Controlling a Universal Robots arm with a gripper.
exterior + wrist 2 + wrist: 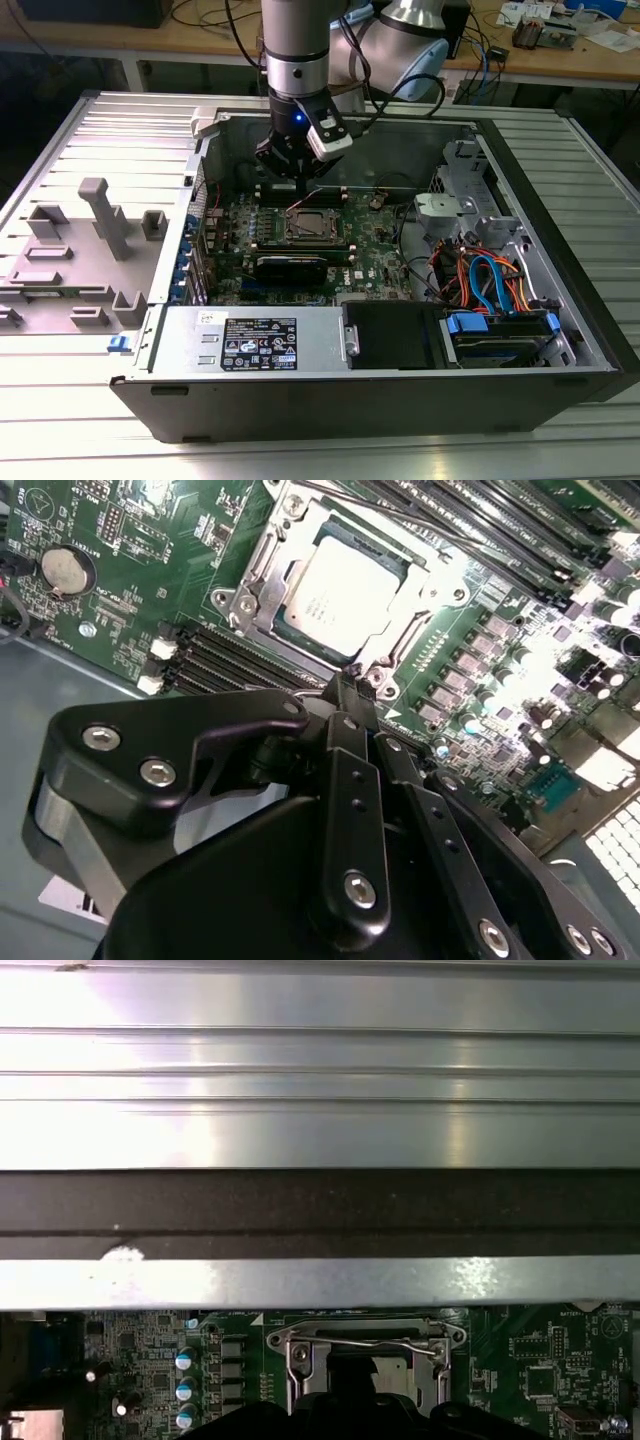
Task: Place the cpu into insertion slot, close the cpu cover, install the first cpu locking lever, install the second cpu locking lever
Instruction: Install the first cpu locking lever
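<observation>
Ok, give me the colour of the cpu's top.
Silvery-grey metal; the cpu shows best in the second wrist view, seated under the cpu cover.

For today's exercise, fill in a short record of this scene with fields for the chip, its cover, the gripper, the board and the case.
cpu: seated in the insertion slot, silvery top showing
cpu cover: lies down around the chip, framing it
gripper: fingertips together just beside the socket's edge, holding nothing visible
motherboard: green, lies flat inside the case, round coin battery near one corner
computer case: open, lying on its side on the ribbed metal table
</observation>
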